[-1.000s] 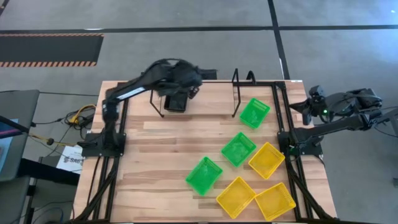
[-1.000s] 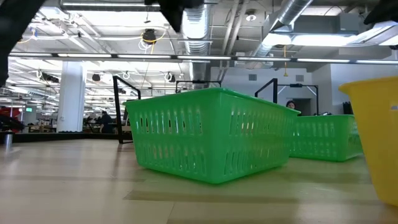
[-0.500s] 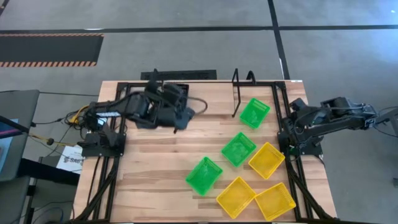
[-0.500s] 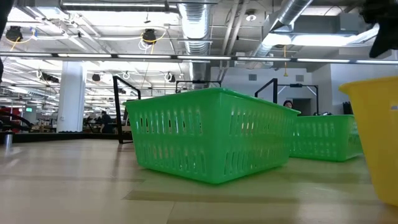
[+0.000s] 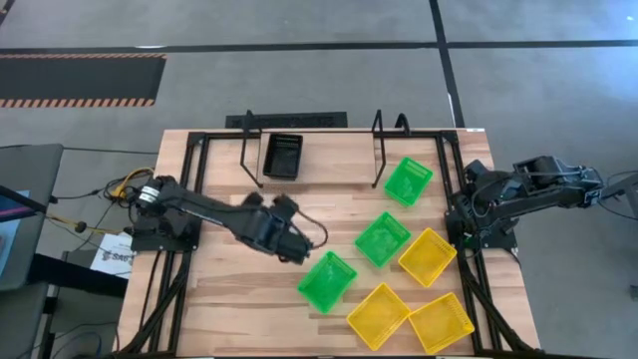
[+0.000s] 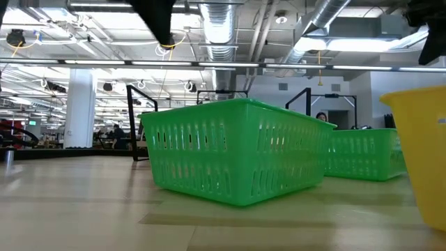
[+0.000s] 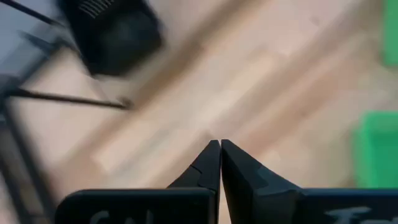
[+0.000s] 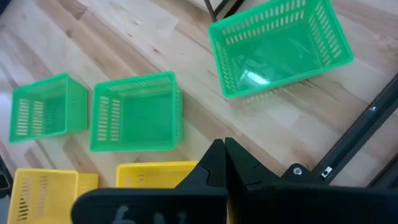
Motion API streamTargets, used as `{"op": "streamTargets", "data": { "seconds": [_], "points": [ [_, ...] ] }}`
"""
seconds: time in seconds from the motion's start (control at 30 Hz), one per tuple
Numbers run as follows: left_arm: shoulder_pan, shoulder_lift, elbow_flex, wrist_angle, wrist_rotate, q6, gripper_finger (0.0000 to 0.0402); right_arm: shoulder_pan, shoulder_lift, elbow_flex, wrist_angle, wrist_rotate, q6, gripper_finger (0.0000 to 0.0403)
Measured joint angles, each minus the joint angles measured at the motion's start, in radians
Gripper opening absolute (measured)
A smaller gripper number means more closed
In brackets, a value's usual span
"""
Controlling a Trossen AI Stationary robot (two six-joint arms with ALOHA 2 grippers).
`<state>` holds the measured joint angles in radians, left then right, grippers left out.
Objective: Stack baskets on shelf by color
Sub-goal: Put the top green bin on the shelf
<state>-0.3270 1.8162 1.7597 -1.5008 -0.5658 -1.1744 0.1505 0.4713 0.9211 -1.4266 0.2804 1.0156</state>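
Note:
A black basket (image 5: 282, 155) sits on the shelf (image 5: 329, 160) at the far edge, near its left upright; it shows blurred in the left wrist view (image 7: 115, 31). Three green baskets (image 5: 409, 180) (image 5: 382, 238) (image 5: 326, 281) and three yellow baskets (image 5: 428, 256) (image 5: 378, 315) (image 5: 440, 323) stand on the tabletop at the right and near right. My left gripper (image 5: 297, 249) (image 7: 219, 148) is shut and empty over the table's middle, just left of the nearest green basket. My right gripper (image 5: 471, 182) (image 8: 224, 148) is shut and empty at the table's right edge.
The shelf's black wire uprights (image 5: 249, 150) (image 5: 384, 150) stand at the far edge. Bare tabletop (image 5: 229, 289) lies at the left and near left. In the low view the nearest green basket (image 6: 237, 150) fills the middle, with a yellow basket (image 6: 418, 160) at the right.
My left gripper has left the black basket on the shelf and gone toward the near edge, down over the table's middle, close to the nearest green basket. My right arm has come down lower at the table's right edge and then kept still.

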Motion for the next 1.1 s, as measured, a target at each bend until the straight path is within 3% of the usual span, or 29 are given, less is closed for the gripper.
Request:
{"op": "streamTargets", "data": {
  "seconds": [0.23,0.5,0.73,0.97,1.1],
  "points": [
    [-0.053,-0.125,-0.330,0.506,0.099,0.027,0.0000,0.000,0.001,0.000,0.013,-0.004,0.077,0.0003],
    [-0.052,-0.301,-0.680,0.656,0.226,-0.218,0.0000,0.001,0.093,-0.025,0.018,0.019,0.335,0.0002],
    [-0.047,-0.396,-0.754,0.680,0.237,-0.169,0.0000,0.043,0.278,-0.070,0.114,-0.089,0.391,0.0002],
    [-0.019,-0.420,-0.754,0.684,0.218,-0.057,0.0000,0.065,0.424,-0.071,0.162,-0.087,0.401,0.0008],
    [-0.011,-0.419,-0.754,0.685,0.225,-0.015,0.0000,0.053,0.473,-0.071,0.164,-0.071,0.401,0.0036]
  ]
}}
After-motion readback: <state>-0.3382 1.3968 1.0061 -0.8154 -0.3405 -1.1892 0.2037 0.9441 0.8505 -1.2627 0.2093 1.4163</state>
